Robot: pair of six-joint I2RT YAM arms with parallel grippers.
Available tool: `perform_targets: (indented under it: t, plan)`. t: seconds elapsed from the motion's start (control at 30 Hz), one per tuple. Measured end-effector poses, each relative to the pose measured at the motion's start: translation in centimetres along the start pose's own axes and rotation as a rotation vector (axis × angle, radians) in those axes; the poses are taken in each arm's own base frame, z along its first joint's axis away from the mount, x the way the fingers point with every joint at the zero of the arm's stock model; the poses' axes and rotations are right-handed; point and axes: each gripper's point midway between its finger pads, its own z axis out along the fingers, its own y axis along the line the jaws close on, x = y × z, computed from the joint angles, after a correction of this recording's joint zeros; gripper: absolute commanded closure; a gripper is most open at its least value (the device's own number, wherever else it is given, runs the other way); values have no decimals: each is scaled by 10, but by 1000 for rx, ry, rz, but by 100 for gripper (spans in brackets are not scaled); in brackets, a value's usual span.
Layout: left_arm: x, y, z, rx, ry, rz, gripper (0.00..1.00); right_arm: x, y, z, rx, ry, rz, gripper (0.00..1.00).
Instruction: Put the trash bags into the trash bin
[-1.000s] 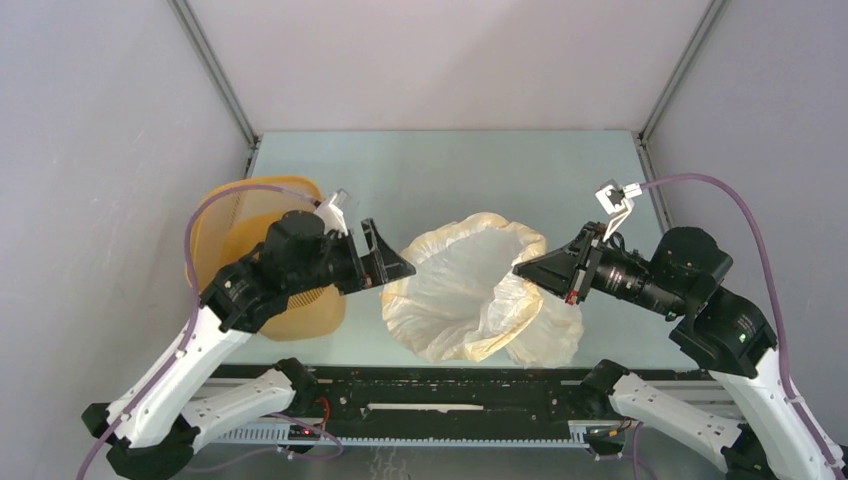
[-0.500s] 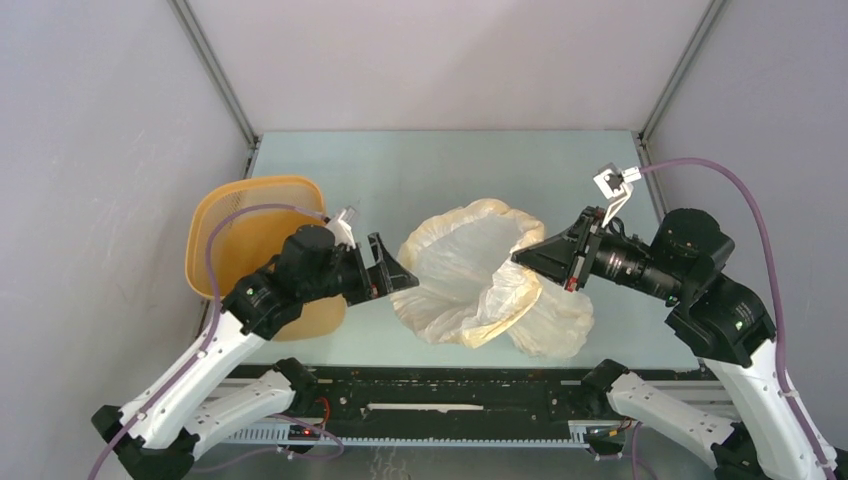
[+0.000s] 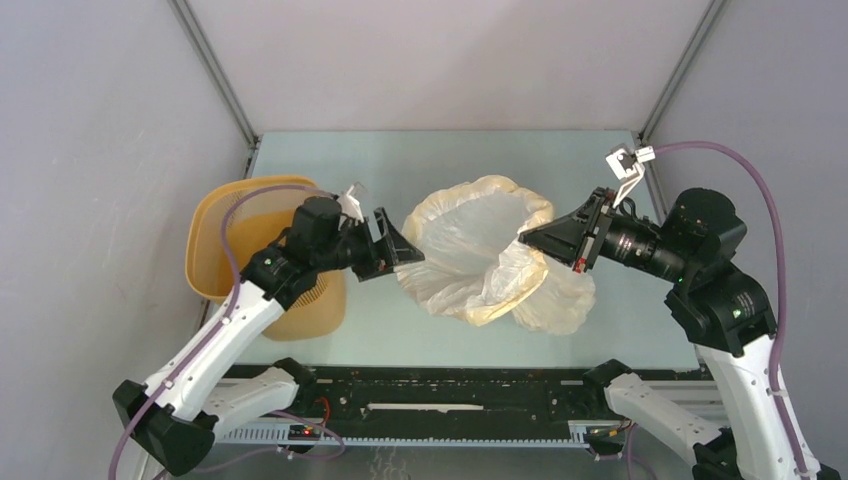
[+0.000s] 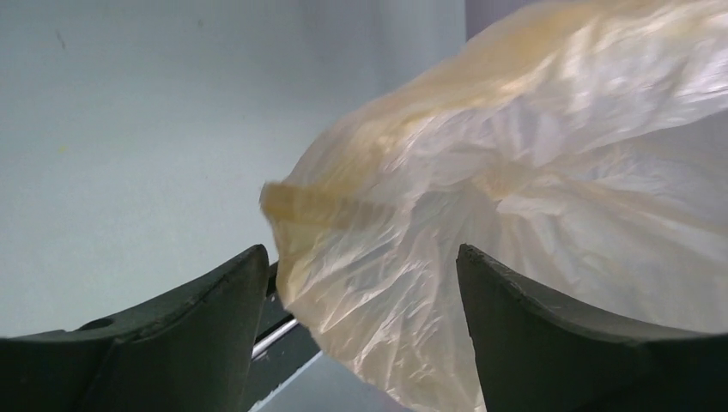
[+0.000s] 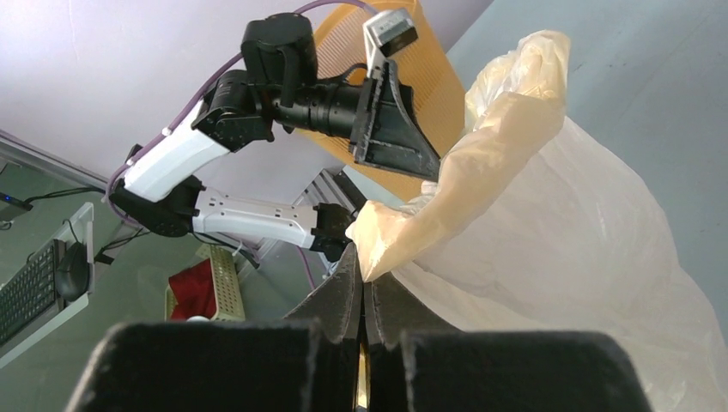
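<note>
Right gripper (image 3: 524, 240) fingers (image 5: 342, 296) are clamped on the trash bag (image 3: 470, 250) rim. Left gripper (image 4: 360, 251) fingers (image 4: 197, 309) stand wide apart, bag between.

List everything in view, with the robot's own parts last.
trash bag: one, translucent cream-white with a yellowish rim, held up above the middle of the table between the two hands.
trash bin: one, orange-yellow, at the table's left side, partly hidden by the left arm.
table: one, pale grey-green, under everything.
walls: grey, on three sides.
arms: two, white and black, rising from the near edge.
left hand: black, open, with the bag's edge between its fingers.
right hand: black, shut on the bag's rim.
</note>
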Motion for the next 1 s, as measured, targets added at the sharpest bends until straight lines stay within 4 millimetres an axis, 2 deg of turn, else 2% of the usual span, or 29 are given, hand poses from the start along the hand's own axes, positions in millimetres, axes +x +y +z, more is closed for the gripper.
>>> perform_targets:
  t: [0.13,0.23,0.47,0.53,0.63,0.73,1.0]
  plan:
    - [-26,-14,-6,72,-71,-4,21,-4,-5,3,0,7,9,100]
    - [-39,-22,-8,119,-104,-11,33,-8,-6,4,-5,8,11,100]
    - [-45,-33,4,173,-66,-22,43,-17,-10,5,-8,-2,8,100]
    - [-46,-33,6,173,-59,-26,41,-19,-13,6,-8,-1,12,100]
    - [-51,-36,11,179,-53,-26,32,-21,-15,8,-13,0,13,100]
    - [-59,-42,16,190,-48,-23,29,-25,-16,8,-18,1,13,100]
    - [-69,-40,38,179,-21,-37,40,-33,-25,11,-3,-16,14,100]
